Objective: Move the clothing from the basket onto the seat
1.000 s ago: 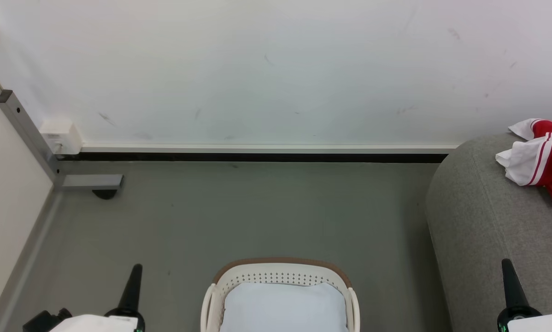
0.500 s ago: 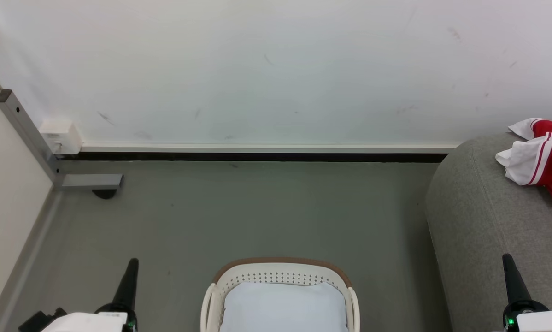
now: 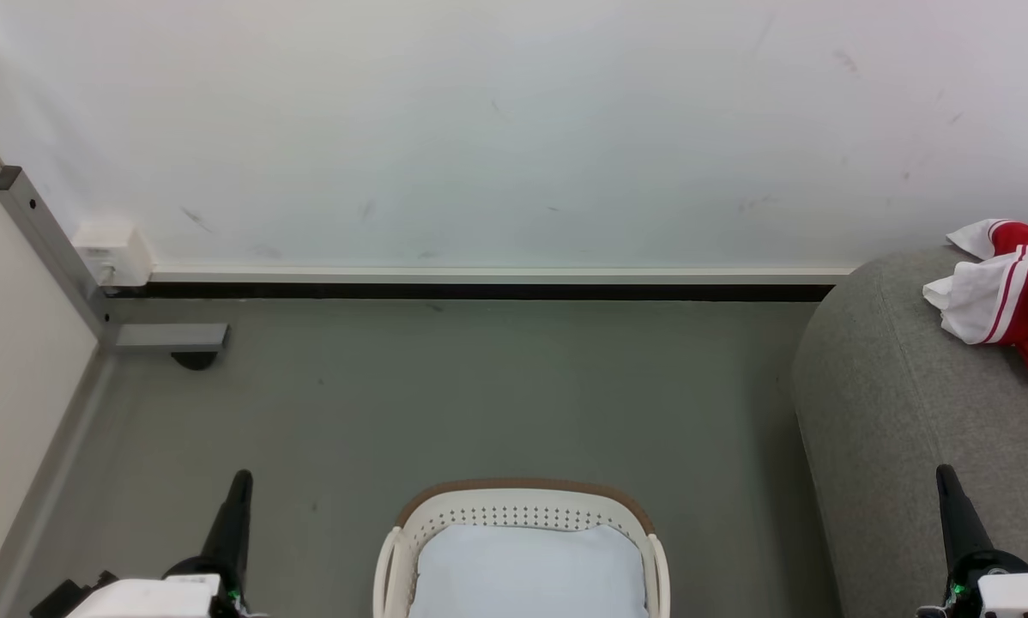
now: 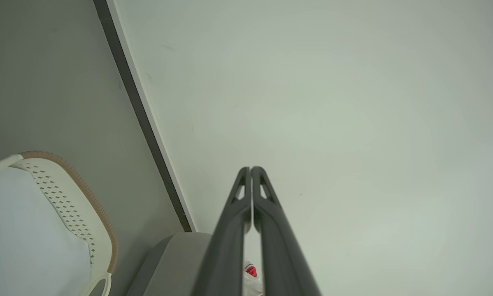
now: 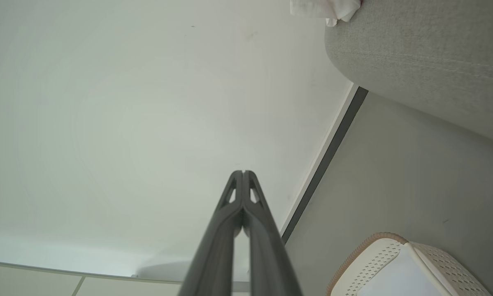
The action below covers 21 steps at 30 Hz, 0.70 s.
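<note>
The jersey (image 3: 1012, 296) lies on the sofa (image 3: 900, 412), right of the basket (image 3: 523, 515), which holds a pad (image 3: 527, 571)

The left gripper (image 3: 241, 477) and right gripper (image 3: 943, 472) have long, dark, tapering fingers (image 4: 230, 230) with slotted tips, a green light (image 3: 958, 590) at the base, and white casing (image 3: 149, 597).
</note>
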### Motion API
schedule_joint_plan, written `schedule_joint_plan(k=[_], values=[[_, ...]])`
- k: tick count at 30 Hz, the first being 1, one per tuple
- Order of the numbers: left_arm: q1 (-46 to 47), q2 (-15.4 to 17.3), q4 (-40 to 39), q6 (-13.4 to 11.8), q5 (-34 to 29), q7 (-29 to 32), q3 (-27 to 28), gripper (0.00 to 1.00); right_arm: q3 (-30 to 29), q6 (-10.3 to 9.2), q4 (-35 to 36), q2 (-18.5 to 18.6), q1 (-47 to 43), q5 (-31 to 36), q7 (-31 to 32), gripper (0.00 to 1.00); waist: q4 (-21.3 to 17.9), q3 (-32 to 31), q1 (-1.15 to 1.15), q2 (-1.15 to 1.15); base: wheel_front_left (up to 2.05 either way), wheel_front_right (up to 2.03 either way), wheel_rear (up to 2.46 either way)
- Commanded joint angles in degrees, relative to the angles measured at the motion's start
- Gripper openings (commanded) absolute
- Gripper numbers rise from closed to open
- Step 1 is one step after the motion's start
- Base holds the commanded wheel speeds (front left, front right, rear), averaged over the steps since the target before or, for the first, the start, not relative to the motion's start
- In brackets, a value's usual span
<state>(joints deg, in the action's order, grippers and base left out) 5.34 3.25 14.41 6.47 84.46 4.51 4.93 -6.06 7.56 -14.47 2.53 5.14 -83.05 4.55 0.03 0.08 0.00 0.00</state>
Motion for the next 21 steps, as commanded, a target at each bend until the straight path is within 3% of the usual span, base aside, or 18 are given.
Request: schedule_joint_plan(k=[1,21], values=[[0.60,0.05,-0.29,0.23,1.64,0.34,0.38,0.00,-0.22,-0.12,0.55,0.54,0.80,-1.61,0.26,0.00,0.00,0.01,0.00,0.00,0.00,0.00,0.00],[1.17,-0.37,-0.44,1.18,8.28,2.26,1.81,0.00,-0.63,-0.13,0.61,0.56,1.46,-9.39,2.20,0.00,-0.03,0.10,0.00,0.00,0.00,0.00,0.00]])
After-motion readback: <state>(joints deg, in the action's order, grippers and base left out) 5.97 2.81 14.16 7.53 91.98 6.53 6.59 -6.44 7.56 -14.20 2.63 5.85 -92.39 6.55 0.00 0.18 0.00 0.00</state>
